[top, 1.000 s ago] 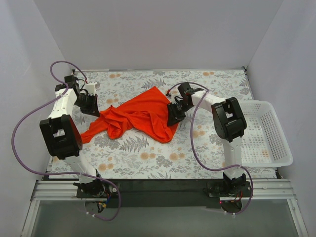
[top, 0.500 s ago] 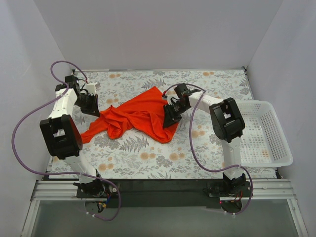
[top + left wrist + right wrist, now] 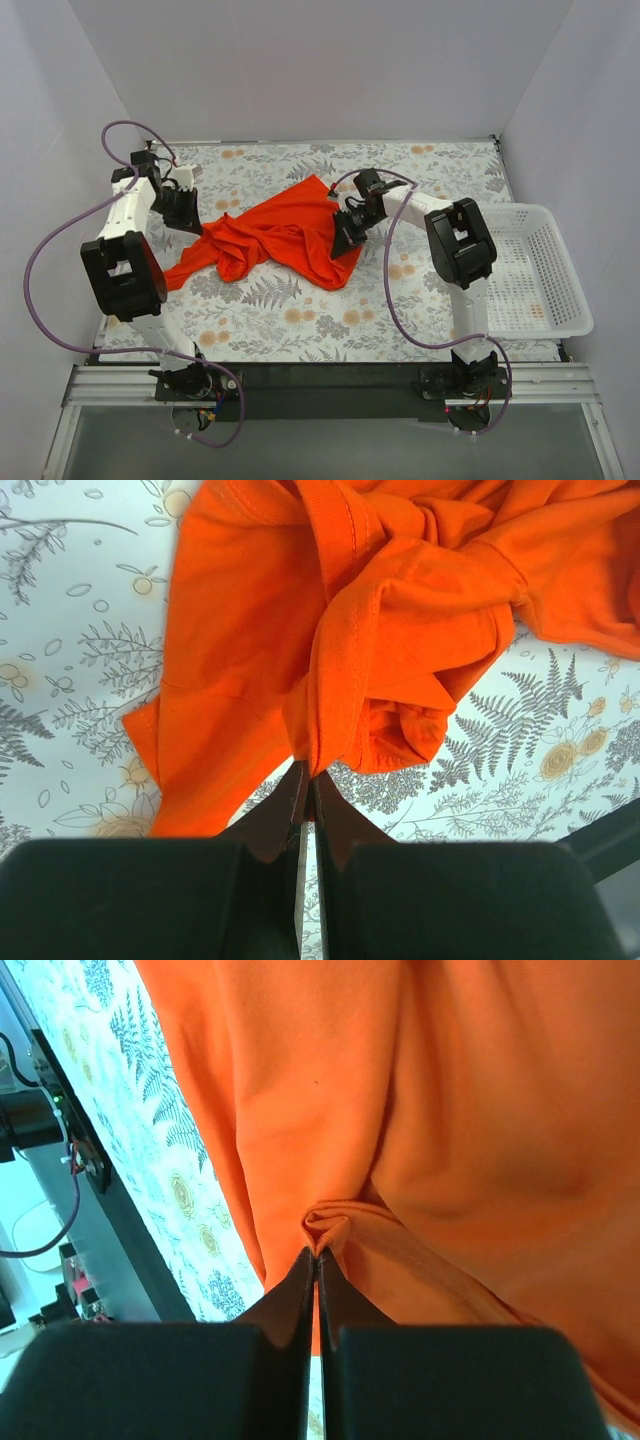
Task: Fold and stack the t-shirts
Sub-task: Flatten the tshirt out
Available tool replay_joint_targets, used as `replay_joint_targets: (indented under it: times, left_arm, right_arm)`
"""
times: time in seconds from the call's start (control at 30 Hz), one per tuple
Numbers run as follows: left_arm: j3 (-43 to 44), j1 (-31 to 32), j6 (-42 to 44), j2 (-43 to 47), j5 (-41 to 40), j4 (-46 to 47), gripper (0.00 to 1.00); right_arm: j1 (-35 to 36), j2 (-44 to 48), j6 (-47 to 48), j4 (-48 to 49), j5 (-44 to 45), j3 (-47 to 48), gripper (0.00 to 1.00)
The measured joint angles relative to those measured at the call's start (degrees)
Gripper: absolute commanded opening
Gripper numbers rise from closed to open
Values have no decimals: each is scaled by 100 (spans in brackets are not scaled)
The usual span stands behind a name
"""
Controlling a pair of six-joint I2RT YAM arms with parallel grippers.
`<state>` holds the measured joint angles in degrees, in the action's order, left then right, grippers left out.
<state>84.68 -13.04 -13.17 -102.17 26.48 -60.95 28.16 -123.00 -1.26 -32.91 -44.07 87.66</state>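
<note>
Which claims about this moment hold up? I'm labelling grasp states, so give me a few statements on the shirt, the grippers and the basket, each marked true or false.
1. The left gripper is shut on a fold of the t-shirt. True.
2. The right gripper hangs open above the cloth. False: its jaws are closed on a small pinch of the t-shirt.
3. The t-shirt is neatly folded. False: it lies bunched and twisted on the floral mat.
4. The white basket sits on the right arm's side of the mat. True.
</note>
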Motion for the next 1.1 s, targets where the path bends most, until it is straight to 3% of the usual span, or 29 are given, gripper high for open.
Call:
replay_joint_targets:
  times: [0.17, 0.53, 0.7, 0.9, 1.1]
  left_arm:
    - [501, -94, -138, -94, 101, -50, 0]
    - [1674, -273, -612, -79, -177, 476, 0]
    - [1679, -271, -839, 219, -472, 1126, 0]
    - [1058, -258, -933, 1082, -638, 2065, 0]
    - [1447, -232, -1189, 1237, -575, 2802, 0]
  right_arm:
    - [-348, 337, 87, -70, 160, -50, 1]
    - [-1668, 2181, 35, 20, 745, -7, 1]
    - [-2192, 2441, -192, 140, 1034, 155, 1]
    - [-2691, 2730, -350, 249, 1176, 297, 1]
    - [-2837, 2820, -385, 466, 1211, 1274, 1]
